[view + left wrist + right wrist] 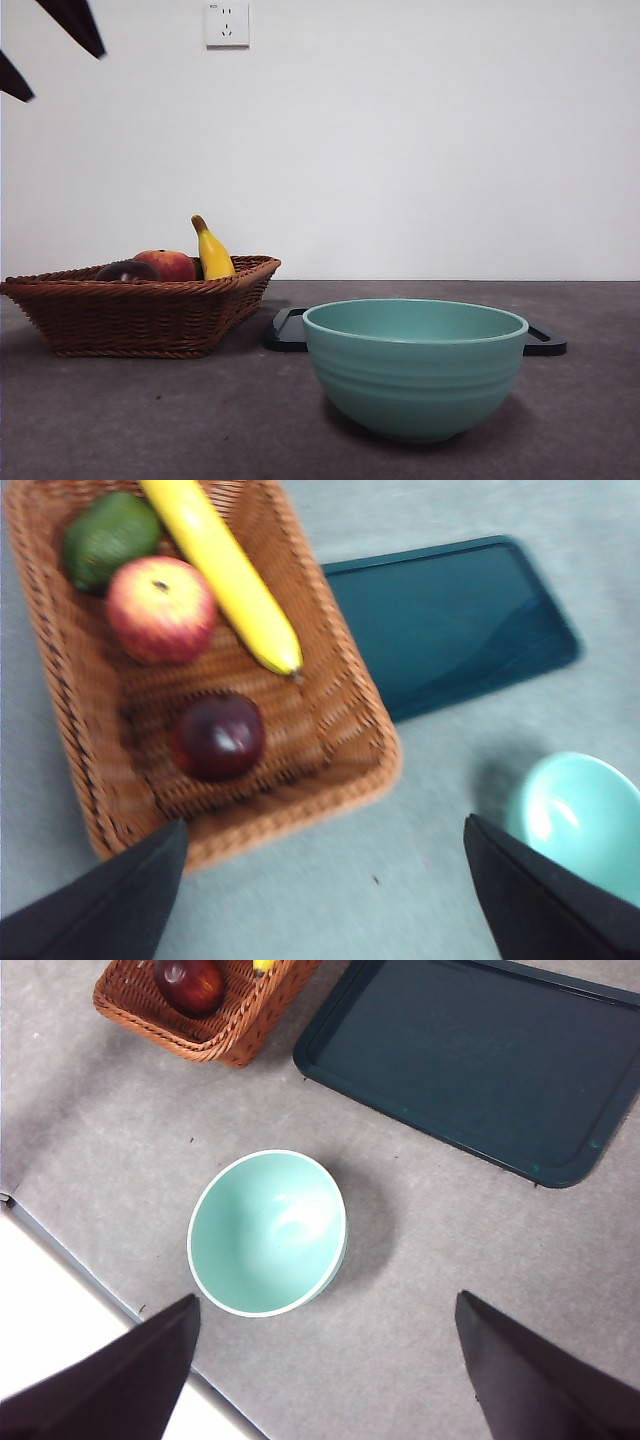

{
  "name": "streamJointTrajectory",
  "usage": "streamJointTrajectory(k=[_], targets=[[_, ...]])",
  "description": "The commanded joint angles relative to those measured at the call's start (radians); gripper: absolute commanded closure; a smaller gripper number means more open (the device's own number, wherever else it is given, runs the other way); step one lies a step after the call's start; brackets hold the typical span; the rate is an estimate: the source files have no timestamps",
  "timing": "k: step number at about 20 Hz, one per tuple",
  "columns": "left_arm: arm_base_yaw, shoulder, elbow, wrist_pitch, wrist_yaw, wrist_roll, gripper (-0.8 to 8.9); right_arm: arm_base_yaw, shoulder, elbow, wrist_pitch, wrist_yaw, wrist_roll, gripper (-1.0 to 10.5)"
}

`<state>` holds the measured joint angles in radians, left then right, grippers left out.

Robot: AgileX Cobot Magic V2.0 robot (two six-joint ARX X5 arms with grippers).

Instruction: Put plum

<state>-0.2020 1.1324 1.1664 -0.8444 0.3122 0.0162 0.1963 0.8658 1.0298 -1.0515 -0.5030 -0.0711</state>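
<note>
Wicker basket point(130, 318) of fruit beside dark tray point(480, 1060), teal bowl point(415, 365).

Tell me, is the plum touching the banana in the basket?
Apart. The left wrist view shows bare wicker between the plum and the tip of the banana inside the basket.

A brown wicker basket point(140, 315) sits on the left of the grey table point(150, 420). In it lie a dark plum point(127, 271), a red-orange apple point(168, 264) just beside it, and an upright yellow banana point(211, 250). A teal bowl point(415, 365) stands nearer, to the right, with a dark tray point(288, 330) behind it. A wall socket point(227, 23) shows above. Two black gripper tips point(60, 40) poke in at the top left corner.
</note>
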Motion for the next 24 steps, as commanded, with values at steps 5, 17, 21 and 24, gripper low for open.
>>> streamJointTrajectory(k=[5,17,21,24], targets=[[-0.062,0.241,0.126,0.016,-0.125,-0.001,3.78,0.005,0.008,0.019,0.004,-0.002,0.011,5.4],[-0.082,0.529,0.133,0.139,-0.216,0.048,3.77,0.005,0.008,0.019,0.003,-0.002,0.018,5.4],[-0.082,0.59,0.133,0.157,-0.216,0.051,3.77,0.005,0.008,0.019,0.004,-0.002,0.018,5.4],[-0.087,0.615,0.133,0.166,-0.216,0.051,3.77,0.005,0.008,0.019,0.004,-0.002,0.018,5.4]])
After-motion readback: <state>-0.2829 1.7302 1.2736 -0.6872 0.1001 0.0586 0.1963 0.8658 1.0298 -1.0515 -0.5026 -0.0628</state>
